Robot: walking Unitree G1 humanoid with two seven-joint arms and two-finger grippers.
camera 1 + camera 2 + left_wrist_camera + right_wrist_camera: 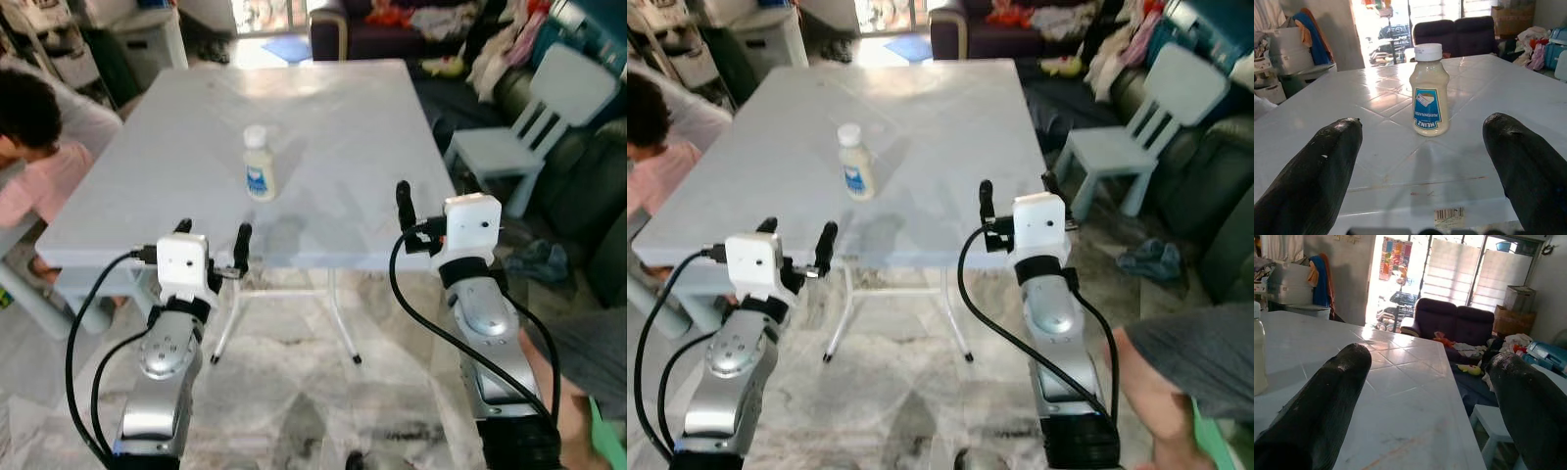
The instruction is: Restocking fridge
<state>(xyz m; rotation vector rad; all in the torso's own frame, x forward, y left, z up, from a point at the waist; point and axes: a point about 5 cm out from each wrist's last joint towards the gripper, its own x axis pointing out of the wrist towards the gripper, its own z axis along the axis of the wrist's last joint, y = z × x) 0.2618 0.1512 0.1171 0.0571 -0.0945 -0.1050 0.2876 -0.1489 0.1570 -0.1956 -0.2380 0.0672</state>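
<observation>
A pale mayonnaise bottle with a white cap and blue label stands upright near the middle of the light grey table. My left gripper hovers open at the table's front edge, nothing between its fingers. In the left wrist view the bottle sits straight ahead between the two black fingertips, well beyond them. My right gripper is open too, raised at the front right edge of the table. The right wrist view catches the bottle at the frame's edge.
A person leans at the table's left side. A light blue child's chair stands off the right side, a dark sofa behind. Another person's leg is at the lower right. Folding table legs stand on the marble floor.
</observation>
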